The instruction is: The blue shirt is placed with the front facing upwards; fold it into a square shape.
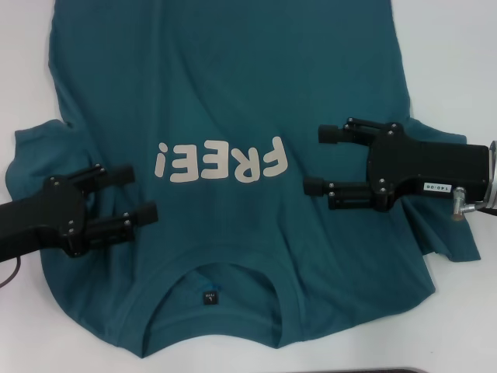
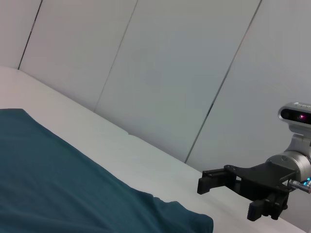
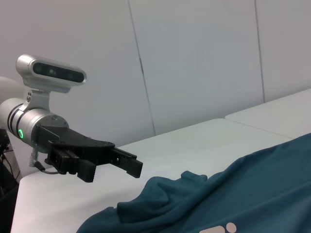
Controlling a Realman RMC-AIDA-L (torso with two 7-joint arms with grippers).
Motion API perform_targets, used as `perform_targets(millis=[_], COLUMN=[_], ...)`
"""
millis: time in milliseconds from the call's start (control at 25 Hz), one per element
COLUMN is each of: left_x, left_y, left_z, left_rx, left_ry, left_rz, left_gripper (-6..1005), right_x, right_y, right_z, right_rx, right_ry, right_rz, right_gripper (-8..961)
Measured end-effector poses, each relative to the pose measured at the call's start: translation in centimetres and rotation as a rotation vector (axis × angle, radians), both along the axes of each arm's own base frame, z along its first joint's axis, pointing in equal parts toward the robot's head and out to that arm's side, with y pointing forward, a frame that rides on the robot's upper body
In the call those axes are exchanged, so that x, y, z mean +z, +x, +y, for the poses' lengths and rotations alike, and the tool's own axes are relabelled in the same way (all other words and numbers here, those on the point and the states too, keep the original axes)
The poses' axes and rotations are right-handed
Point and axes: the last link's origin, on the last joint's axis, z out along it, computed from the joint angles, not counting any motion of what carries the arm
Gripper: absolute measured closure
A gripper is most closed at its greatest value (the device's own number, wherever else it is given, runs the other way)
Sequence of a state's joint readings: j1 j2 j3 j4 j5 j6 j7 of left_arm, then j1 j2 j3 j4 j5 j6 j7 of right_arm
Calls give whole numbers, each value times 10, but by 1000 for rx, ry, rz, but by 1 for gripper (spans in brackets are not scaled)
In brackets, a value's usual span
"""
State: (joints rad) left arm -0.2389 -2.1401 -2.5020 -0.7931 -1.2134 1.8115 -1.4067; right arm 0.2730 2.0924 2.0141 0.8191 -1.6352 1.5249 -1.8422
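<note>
The blue shirt [image 1: 233, 93] lies flat on the white table [image 1: 454, 54], front up, with the cream "FREE!" lettering [image 1: 221, 162] across the middle. Its collar and dark neck label [image 1: 210, 298] are at the near edge. My left gripper [image 1: 138, 194] hovers open over the shirt's left shoulder area, beside the rumpled left sleeve [image 1: 35, 155]. My right gripper [image 1: 318, 160] hovers open over the right chest, just right of the lettering. Neither holds anything. The right wrist view shows the left gripper [image 3: 112, 171] above the shirt [image 3: 233, 194]. The left wrist view shows the right gripper [image 2: 227, 199] beyond the shirt [image 2: 58, 184].
Bare white table surrounds the shirt, widest at the far right. A dark strip [image 1: 388, 371] runs along the near table edge. A cable [image 1: 8, 276] trails from the left arm. Grey wall panels [image 2: 170, 73] stand behind the table.
</note>
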Motion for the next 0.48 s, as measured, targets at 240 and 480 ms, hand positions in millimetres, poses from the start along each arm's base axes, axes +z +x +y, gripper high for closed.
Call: perform_targets(millis=[240, 480], left_x=[0, 0], left_y=[0, 0], left_z=[0, 0], left_rx=[1, 1], left_ry=[0, 0], left_rz=[0, 0], left_gripper=[156, 160], right_x=[0, 0], right_y=[0, 0], right_z=[0, 0], right_rx=[0, 0], right_ry=[0, 0], right_rz=[0, 0], right_gripper=[57, 59])
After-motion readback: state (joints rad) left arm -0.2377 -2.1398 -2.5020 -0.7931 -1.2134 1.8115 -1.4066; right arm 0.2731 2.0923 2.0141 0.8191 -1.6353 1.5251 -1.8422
